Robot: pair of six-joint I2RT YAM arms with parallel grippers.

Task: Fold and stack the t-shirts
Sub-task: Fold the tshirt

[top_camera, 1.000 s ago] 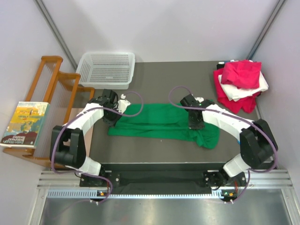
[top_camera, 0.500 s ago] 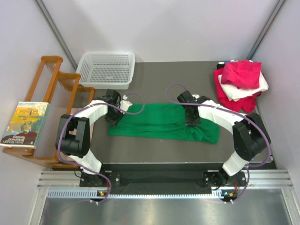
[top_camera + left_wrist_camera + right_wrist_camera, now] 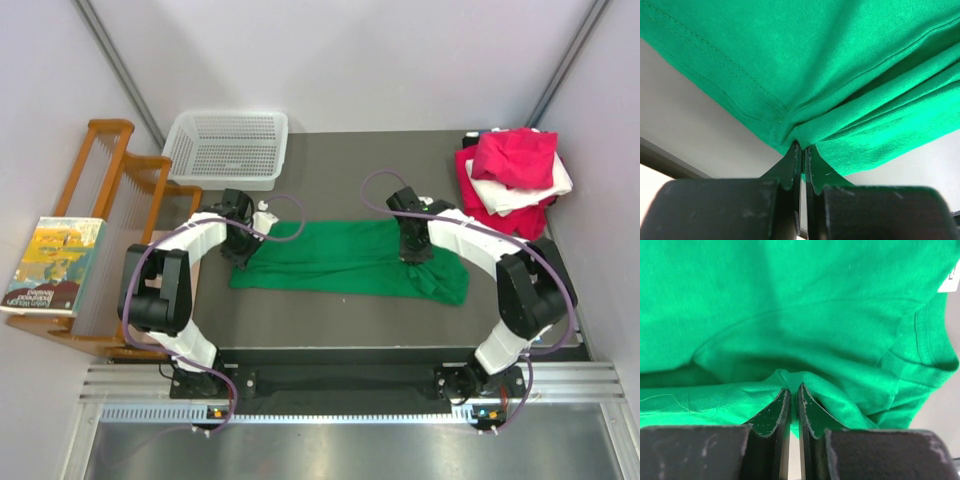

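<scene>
Two tight pinches: left gripper [image 3: 801, 152] clamped on hem fold of green t-shirt [image 3: 340, 260], spread along mid table [image 3: 330, 170]; right gripper [image 3: 792, 395] nipped onto bunched cloth near collar. Far-right corner: red, white, pink tees [image 3: 512, 175] piled.

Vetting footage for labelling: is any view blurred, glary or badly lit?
Top external: even light, sharp, no glare on the green shirt. Left wrist: stitching crisp, but the left gripper is dark and underexposed. Right wrist: fabric crisp, with the right gripper likewise dark.
</scene>
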